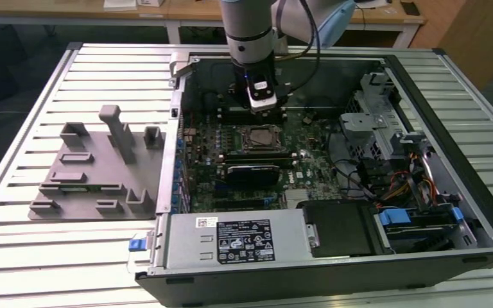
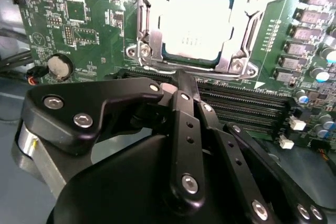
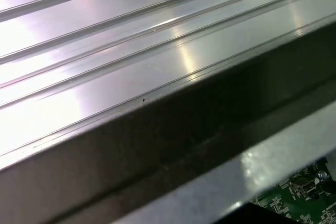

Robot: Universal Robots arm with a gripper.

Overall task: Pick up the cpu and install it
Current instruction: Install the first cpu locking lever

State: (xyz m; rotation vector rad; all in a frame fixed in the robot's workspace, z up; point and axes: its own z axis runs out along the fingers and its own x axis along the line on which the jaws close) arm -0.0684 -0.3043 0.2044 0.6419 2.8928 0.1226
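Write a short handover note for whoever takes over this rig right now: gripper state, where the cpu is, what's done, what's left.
Gripper: above the motherboard inside the open computer case, just beyond the socket in the exterior view. It holds nothing; its fingers are shut.
Cpu: lying flat in its socket, with the metal retention frame around it.
Done: cpu looks picked and placed.
Left: whether the socket latch is fully locked cannot be told; check it.
Grey plastic fixture sits on the table at the exterior view's left.

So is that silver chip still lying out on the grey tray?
No, in the second wrist view the cpu sits in its socket frame on the green board.
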